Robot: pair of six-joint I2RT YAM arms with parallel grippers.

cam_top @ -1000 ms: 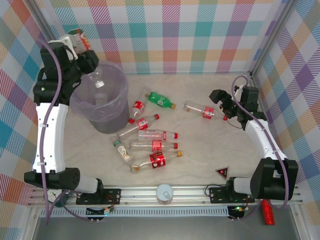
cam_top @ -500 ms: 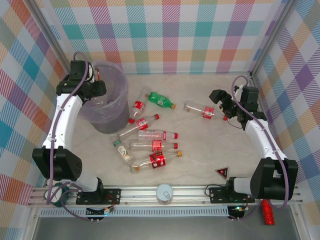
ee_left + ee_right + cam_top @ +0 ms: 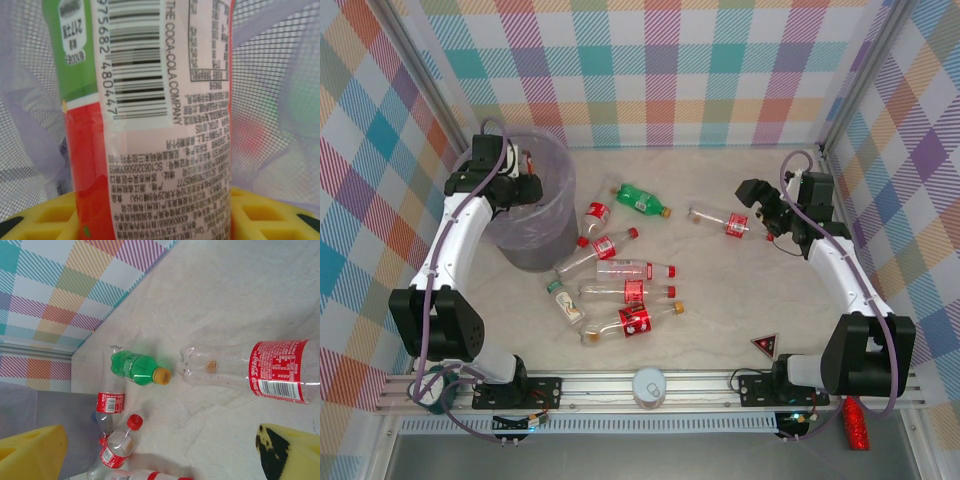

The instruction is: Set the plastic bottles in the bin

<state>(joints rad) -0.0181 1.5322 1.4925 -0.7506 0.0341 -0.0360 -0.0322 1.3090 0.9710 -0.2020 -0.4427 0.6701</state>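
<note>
pale marbled table point(image 3: 740, 300), plaid walls point(image 3: 720, 70) round it. left gripper point(image 3: 518, 178) sits at the rim of the bin point(image 3: 548, 240), pinching the held bottle point(image 3: 160, 125), red label. judgement: drop step. best done with the bottle fully inside the rim before the grip opens, so it can't tip back out. right gripper point(image 3: 760, 208) spread wide, empty, just beside a clear bottle point(image 3: 718, 218). count: eight bottles lying on the table, incl. one green bottle point(image 3: 642, 198); one in the grip; one bin.
</note>
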